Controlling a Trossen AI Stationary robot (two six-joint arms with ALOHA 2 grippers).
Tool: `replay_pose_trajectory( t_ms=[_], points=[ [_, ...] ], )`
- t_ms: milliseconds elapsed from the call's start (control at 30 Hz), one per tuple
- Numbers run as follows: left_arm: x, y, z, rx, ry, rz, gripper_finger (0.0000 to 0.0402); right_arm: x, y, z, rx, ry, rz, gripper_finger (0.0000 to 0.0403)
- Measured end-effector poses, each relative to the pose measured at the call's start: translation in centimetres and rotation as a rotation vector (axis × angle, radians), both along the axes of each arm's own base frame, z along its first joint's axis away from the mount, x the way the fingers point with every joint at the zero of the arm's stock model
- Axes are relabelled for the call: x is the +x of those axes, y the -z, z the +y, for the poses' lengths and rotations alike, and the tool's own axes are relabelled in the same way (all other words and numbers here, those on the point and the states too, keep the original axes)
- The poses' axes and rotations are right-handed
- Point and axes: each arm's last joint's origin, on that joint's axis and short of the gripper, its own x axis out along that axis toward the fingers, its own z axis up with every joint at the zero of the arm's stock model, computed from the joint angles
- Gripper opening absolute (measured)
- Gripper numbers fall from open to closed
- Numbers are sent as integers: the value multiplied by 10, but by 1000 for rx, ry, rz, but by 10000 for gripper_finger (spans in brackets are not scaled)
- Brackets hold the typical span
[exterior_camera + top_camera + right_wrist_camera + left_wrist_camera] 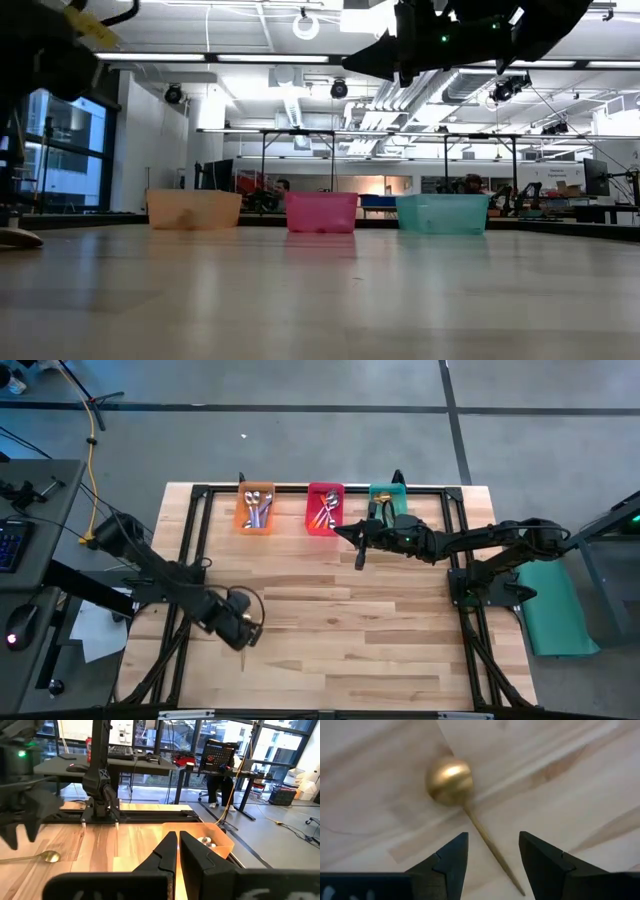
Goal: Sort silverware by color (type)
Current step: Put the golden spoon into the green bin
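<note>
An all-gold spoon (449,781) lies on the wooden table near its left edge, bowl rounded side up; it also shows as the gold spoon (42,856) and the spoon (15,238). My left gripper (493,855) hangs open above it, pointing down, one finger on each side of the handle (490,847), touching nothing. In the high view the left gripper (243,622) partly hides the spoon. My right gripper (358,540) is shut, empty and held level above the table in front of the bins. Spoons lie in the orange bin (255,508) and pink bin (325,508).
The orange, pink and green bin (388,495) stand in a row at the table's far edge. A black frame (190,530) runs along the table's sides. Bare wood (350,630) spans the middle and near part. People sit at desks in the room beyond.
</note>
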Motion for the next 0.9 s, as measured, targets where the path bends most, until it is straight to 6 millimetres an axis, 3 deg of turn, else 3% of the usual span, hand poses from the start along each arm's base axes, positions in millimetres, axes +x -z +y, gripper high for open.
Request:
replay_pose_trajectory(
  t_ms=[167, 433, 900],
  points=[
    [-3, 17, -14, 36, -10, 61, 168, 0, 0, 0, 1, -1, 3, 5],
    [3, 30, -16, 113, 24, 48, 168, 0, 1, 0, 19, -11, 3, 5],
    [8, 36, -11, 204, 53, 35, 168, 2, 0, 10, 17, -49, -2, 5]
  ],
)
